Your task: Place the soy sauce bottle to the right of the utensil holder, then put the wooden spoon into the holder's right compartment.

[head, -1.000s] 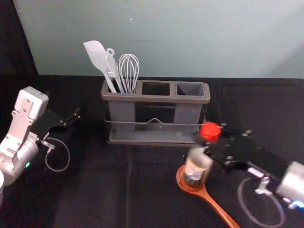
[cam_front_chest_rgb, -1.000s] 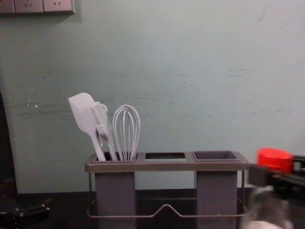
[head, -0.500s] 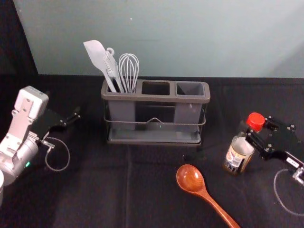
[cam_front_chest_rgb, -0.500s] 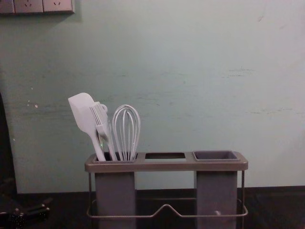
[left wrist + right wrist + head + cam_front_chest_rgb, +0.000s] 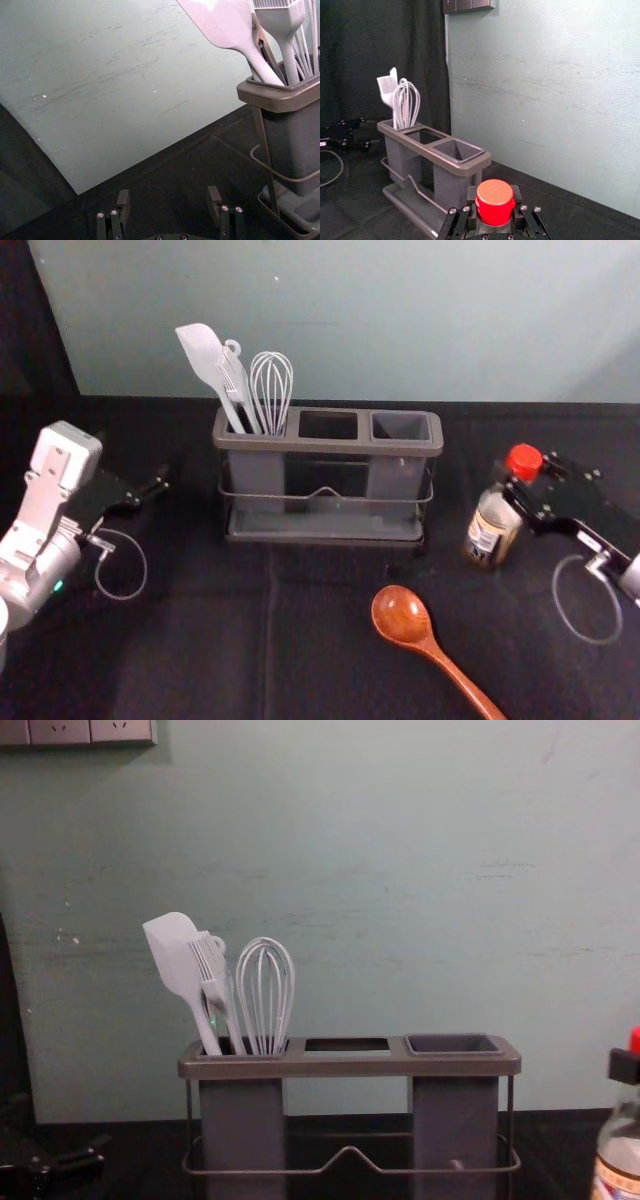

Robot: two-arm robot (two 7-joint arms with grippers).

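Observation:
The right gripper (image 5: pixel 522 483), right of the holder in the head view, is shut on the neck of the soy sauce bottle (image 5: pixel 490 528), just below the red cap; whether its base touches the table I cannot tell. In the right wrist view the gripper (image 5: pixel 494 218) grips below the cap (image 5: pixel 495 199). At the chest view's right edge stands part of the bottle (image 5: pixel 620 1150). The utensil holder (image 5: pixel 325 448) has an empty right compartment (image 5: pixel 400 427). The wooden spoon (image 5: pixel 402 616) lies in front, bowl toward the holder. My left gripper (image 5: pixel 160 486) idles at left; its wrist view shows the gripper (image 5: pixel 167 202) open.
A white spatula (image 5: pixel 204 358), a brush (image 5: pixel 236 385) and a whisk (image 5: pixel 271 390) stand in the holder's left compartment. The wall (image 5: pixel 350 320) rises behind the black-covered table (image 5: pixel 200 640). A cable loop (image 5: pixel 590 625) hangs by the right arm.
The right gripper has carried the bottle rightward from above the spoon's bowl to beside the holder, then slightly back toward the wall. The left arm has stayed still.

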